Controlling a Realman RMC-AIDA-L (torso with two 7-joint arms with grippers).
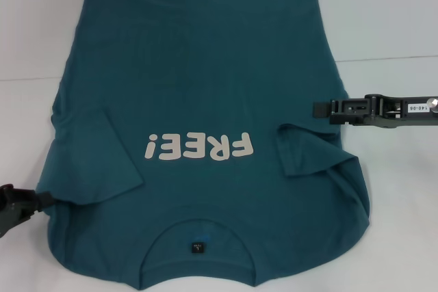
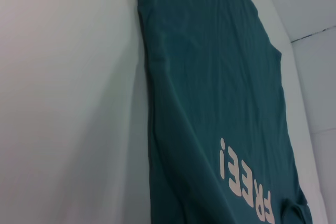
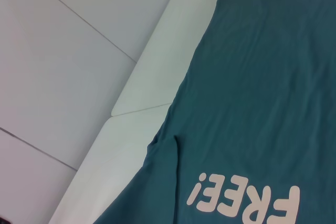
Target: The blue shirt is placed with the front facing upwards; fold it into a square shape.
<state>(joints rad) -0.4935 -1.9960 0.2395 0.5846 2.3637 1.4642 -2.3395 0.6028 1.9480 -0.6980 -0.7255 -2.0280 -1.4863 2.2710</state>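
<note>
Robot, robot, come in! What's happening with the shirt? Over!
Left tool at shirt's left edge; right tool at its right edge. Dark teal-blue cotton T-shirt flat, print up, sleeves folded in. Nothing in the way.

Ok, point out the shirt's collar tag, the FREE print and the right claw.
collar tag [image 1: 198,246], head view, its middle.
FREE print [image 1: 198,147], head view, middle letters.
right claw [image 1: 321,109], head view, its tip beside the shirt.
</note>
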